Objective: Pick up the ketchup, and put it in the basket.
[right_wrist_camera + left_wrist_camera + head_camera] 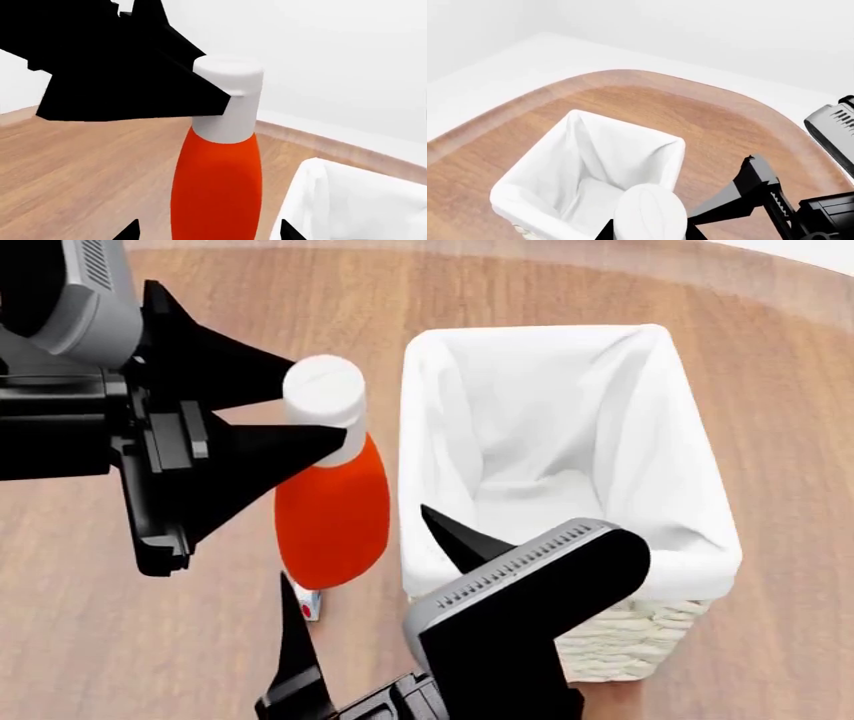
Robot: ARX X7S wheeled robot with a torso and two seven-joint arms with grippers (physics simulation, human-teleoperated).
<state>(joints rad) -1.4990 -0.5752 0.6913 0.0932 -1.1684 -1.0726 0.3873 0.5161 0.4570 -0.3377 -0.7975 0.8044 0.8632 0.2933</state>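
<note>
The ketchup (334,510) is an orange-red bottle with a white cap (324,390). It hangs upright just left of the basket (694,540). My left gripper (318,400) is shut on the bottle's white neck below the cap. In the left wrist view the cap (650,212) sits between the left gripper's (650,231) black jaws, above the near edge of the cloth-lined basket (547,180). My right gripper (358,550) is open, with its fingertips wide apart on either side of the bottle's lower body (217,190), not touching it. The label is not visible.
A small red-and-white thing (310,606) lies on the wooden table (120,640) below the bottle, partly hidden by a right finger. The table's rounded far edge (707,87) meets a white floor. The right arm (767,192) shows in the left wrist view.
</note>
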